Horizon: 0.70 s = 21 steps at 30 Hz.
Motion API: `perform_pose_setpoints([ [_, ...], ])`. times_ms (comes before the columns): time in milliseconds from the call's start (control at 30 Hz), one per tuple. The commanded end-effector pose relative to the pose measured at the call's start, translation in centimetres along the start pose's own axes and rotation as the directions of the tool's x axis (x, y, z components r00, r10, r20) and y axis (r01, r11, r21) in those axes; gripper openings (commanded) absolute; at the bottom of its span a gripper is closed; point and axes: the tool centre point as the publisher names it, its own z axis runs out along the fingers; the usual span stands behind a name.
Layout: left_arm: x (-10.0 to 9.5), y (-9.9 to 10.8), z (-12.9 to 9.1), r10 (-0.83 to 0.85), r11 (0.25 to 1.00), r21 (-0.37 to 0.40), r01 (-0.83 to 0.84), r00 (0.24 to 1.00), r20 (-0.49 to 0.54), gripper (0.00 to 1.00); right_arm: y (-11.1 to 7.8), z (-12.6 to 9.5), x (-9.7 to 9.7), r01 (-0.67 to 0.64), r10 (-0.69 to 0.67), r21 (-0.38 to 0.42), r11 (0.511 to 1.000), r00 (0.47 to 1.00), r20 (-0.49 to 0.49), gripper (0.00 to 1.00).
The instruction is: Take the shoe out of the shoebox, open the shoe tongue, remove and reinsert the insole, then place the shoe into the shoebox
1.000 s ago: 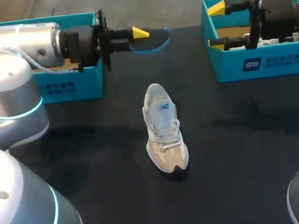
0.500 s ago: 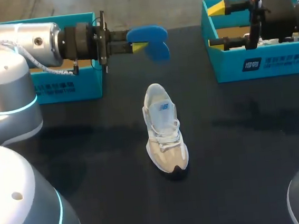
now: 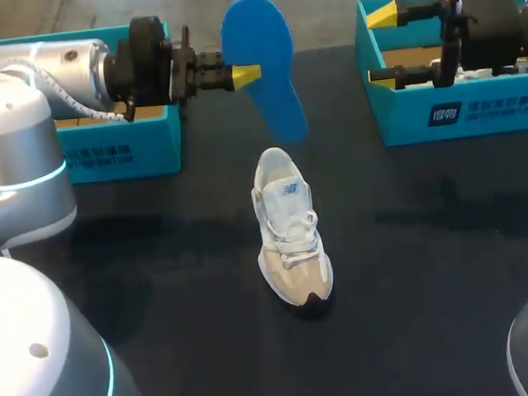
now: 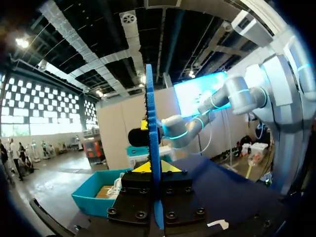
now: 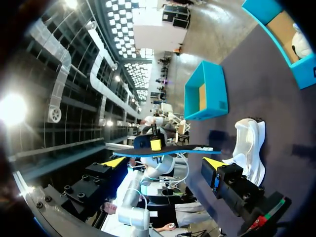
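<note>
Shoe (image 3: 291, 237), white/grey, stands upright on its sole at the centre of the head view, on the dark counter (image 3: 418, 239). Its toe points to the lower edge and its heel to the upper, w/ nothing touching it. The blue insole (image 3: 263, 62) is out of it, held in the air above centre, just beyond the heel, flat face to the camera & broad end up. L pincer (image 3: 245, 73) comes in from the upper left, clamped on the insole. The L wrist view shows the insole edge-on betw. both yellow tips, one pressing each face. R pincer (image 3: 382, 46) sits at upper right, fingers spread wide w/ nothing betw. them, by the near end of the right shoebox (image 3: 466, 108), teal. The left shoebox (image 3: 124, 151), also teal, sits at upper left beneath the L arm. Both boxes rest on the counter, well apart from the shoe.
</note>
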Motion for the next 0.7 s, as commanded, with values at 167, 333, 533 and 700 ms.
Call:
perform_pose_setpoints([
  [167, 0.2, -0.4, -0.2, -0.400, 0.916, 0.043, 0.400, 0.917, -0.001, 0.00, 0.1, 0.2, 0.0, 0.000, 0.000, 0.000, 1.000, 1.000, 0.001, 1.00],
  [333, 0.6, -0.4, -0.4, -0.565, 0.825, 0.006, 0.565, 0.825, -0.006, 0.00, 0.1, 0.2, 0.0, 0.000, 0.000, 0.000, 1.000, 1.000, 0.001, 1.00],
  [533, 0.9, 0.5, -0.7, -0.751, 0.659, -0.046, 0.750, 0.660, 0.002, 0.00, 0.1, 0.2, 0.0, 0.000, 0.000, 0.000, 1.000, 1.000, 0.001, 1.00],
  [700, 1.3, 0.8, -0.7, -0.864, 0.502, -0.077, 0.861, 0.504, 0.003, 0.00, 0.1, 0.2, 0.0, 0.000, 0.000, 0.000, 1.000, 1.000, 0.001, 1.00],
])
